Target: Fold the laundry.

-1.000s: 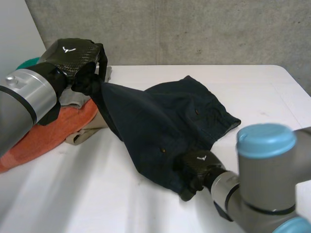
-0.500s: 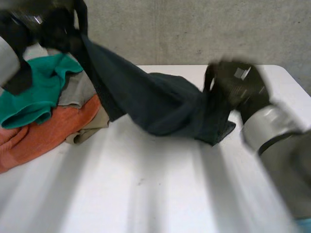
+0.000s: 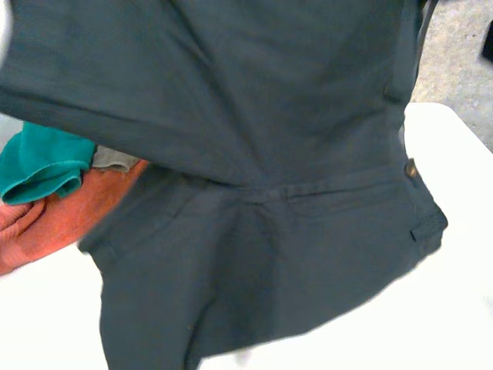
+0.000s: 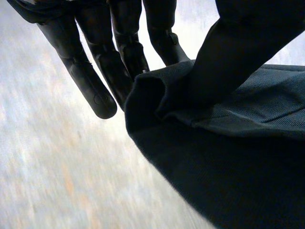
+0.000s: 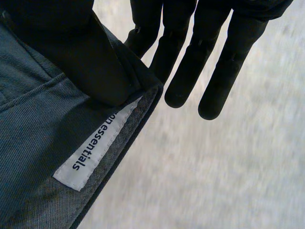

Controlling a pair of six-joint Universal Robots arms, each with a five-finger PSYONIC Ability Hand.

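Observation:
A pair of dark navy shorts (image 3: 254, 154) hangs spread in the air in front of the head view, its waistband and a button (image 3: 410, 168) towards the right. My left hand (image 4: 126, 47) pinches a rolled edge of the shorts (image 4: 228, 157) between thumb and fingers. My right hand (image 5: 181, 62) pinches the waistband against its fingers with the thumb, just beside a white label (image 5: 95, 148). The lower hem of the shorts hangs down near the table.
A pile of laundry lies at the table's left: a teal cloth (image 3: 38, 166), an orange cloth (image 3: 46, 223) and a grey cloth (image 3: 115, 159). The white table (image 3: 454, 301) shows bare to the right under the shorts. A concrete wall (image 3: 454, 54) stands behind.
Both hands have lifted the shorts off the table and spread them high before the camera. The right hand, already shut on the cloth a second ago, still holds the waistband.

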